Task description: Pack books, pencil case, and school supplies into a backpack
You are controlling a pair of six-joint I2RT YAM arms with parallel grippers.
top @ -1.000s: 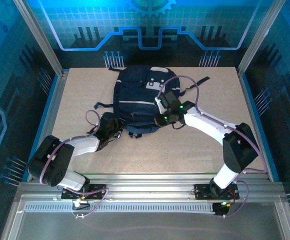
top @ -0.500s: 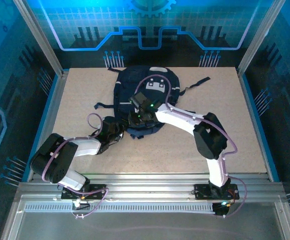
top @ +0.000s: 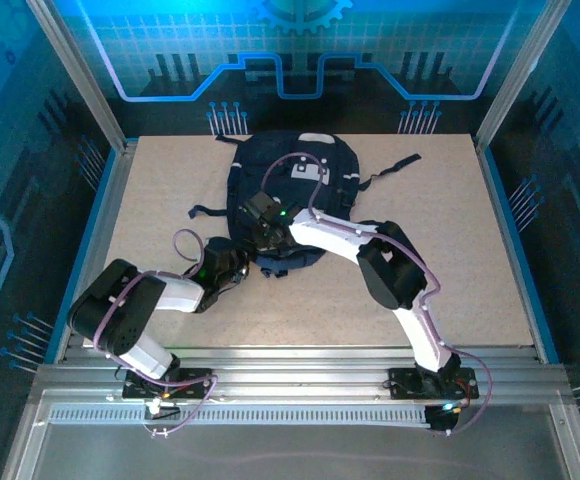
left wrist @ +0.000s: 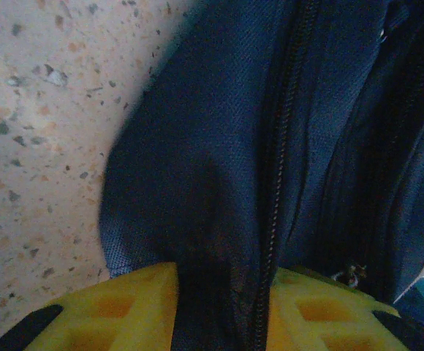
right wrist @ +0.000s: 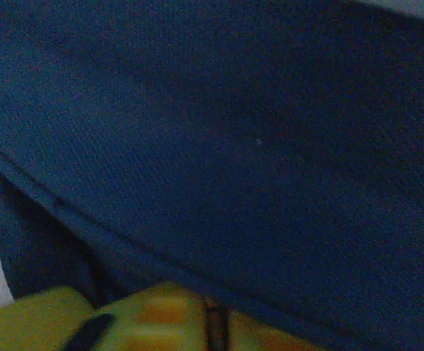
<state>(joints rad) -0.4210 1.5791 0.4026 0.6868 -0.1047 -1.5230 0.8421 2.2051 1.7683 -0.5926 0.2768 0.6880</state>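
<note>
Backpack (top: 255, 165) is lying on the table (top: 450, 200), close to the far edge and a bit left of the middle, well apart from both side edges. We are seeing navy fabric with a white-grey patch (top: 315, 138) at its far end and another just nearer. One dark strap (top: 205, 210) is trailing toward the left edge, another toward the right edge.

Left gripper (top: 230, 268) is sitting at the backpack's near-left corner, its arm stretching in from the near-left corner of the table. From the left wrist we are seeing its yellow fingers (left wrist: 124, 307) clamping a fold of the navy fabric, which is filling the gap between them. A zipper (left wrist: 278, 183) is running along the fold and down into that gap. Speckled table is showing beside the fold.

Right gripper (top: 260, 215) is reaching over the backpack's left half, its arm crossing the near part of the bag. A purple cable (top: 300, 158) is looping above the backpack behind it. From the right wrist we are getting dark, blurred navy fabric right up against the camera, with the yellow fingers (right wrist: 161, 314) at the bottom edge. We cannot tell how far open it is or whether it is gripping anything.
</note>
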